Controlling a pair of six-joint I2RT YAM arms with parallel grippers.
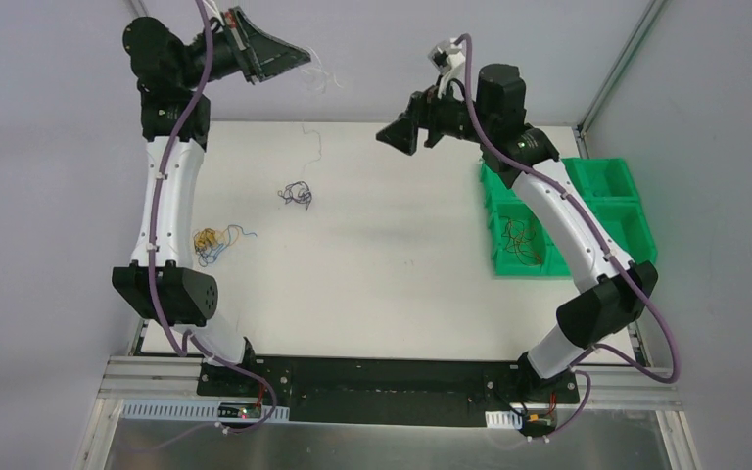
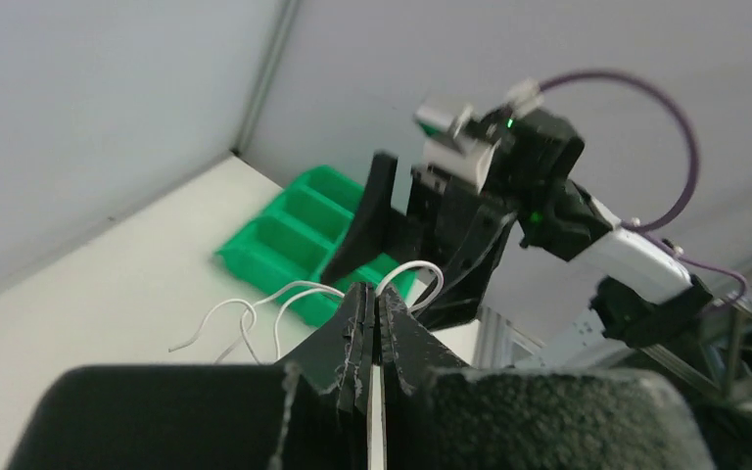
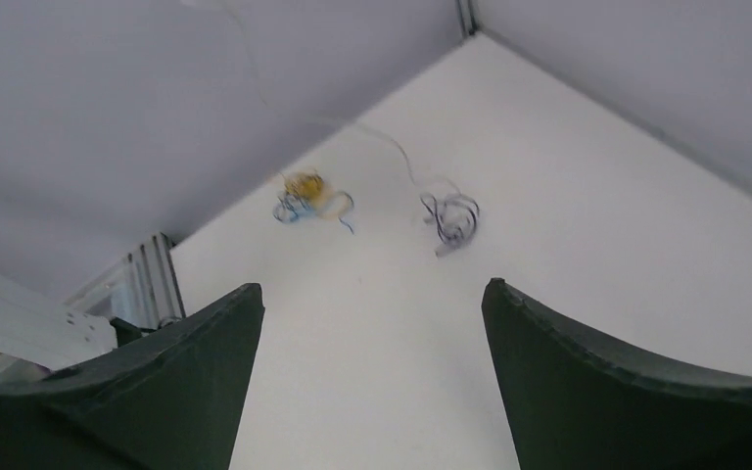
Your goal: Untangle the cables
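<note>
— Left gripper (image 2: 372, 299) first, since its fingers fill the wrist view. They are pressed together on a white cable (image 2: 289, 294), whose loops hang loose off the tips.

— And the rest, big to small?

— White table (image 1: 401, 274), then a green bin (image 1: 607, 181) at its right edge. Thin red cables (image 1: 521, 240) lie in the left compartment at the bin's near end. Right gripper (image 3: 372, 294) hangs in the air just left of the bin's far end, fingers wide apart, nothing between them.

— Where is the left one from the bin?

— Well to the left and raised, facing the other gripper. On the table, a black-purple bundle (image 1: 297, 194) lies well left of the bin, and a yellow-and-blue bundle (image 1: 213, 240) farther left again.

— Which step, then?

— I judge the white cable is the one in hand. It is held up clear of both bundles by one gripper. Whether its loops hide a knot, I cannot tell.

— Next?

— Probably the open fingers close on a loose loop to draw it straight, or the cable goes to the bin. The wire is very thin, so the pinch must land squarely on the strand, and gently.
</note>
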